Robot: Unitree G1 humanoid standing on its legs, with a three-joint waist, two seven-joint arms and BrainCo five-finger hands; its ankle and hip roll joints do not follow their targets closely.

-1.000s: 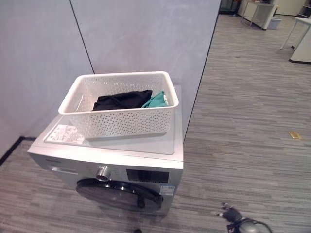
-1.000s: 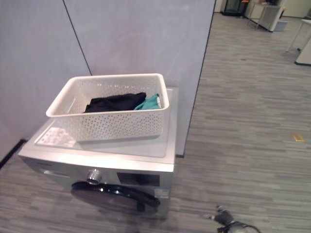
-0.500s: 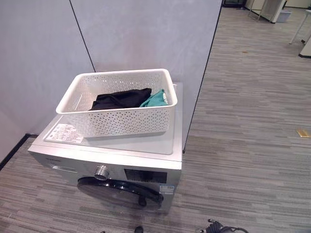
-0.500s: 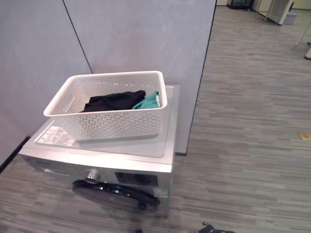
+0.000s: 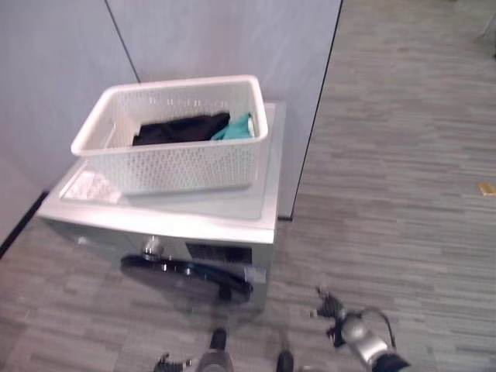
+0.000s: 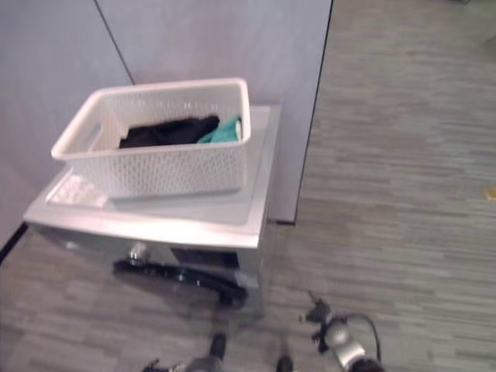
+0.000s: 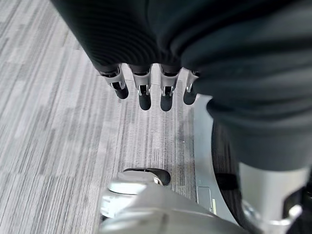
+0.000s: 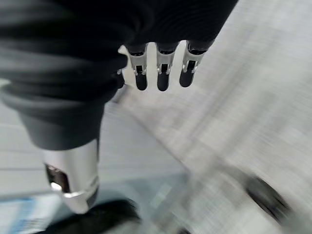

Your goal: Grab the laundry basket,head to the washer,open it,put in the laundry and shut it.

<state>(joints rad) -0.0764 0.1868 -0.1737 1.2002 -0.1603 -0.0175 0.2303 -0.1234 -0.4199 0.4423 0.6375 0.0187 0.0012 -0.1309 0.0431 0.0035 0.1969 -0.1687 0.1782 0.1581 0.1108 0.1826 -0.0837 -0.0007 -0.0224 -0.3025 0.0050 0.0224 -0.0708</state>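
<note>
The white laundry basket (image 5: 172, 138) is sitting on top of the washer (image 5: 167, 225), holding black and teal clothes (image 5: 194, 129). The washer door (image 5: 186, 275) is closed. The left robot hand (image 7: 146, 90) and right robot hand (image 8: 158, 68) are hanging with fingers relaxed, holding nothing.

head stereo downward on washer (image 5: 163, 225), wrist close-ups

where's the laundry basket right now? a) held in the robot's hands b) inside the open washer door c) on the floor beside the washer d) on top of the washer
d: the white laundry basket, with dark and teal laundry inside, rests on the flat top of the washer, whose round door is shut.
</note>
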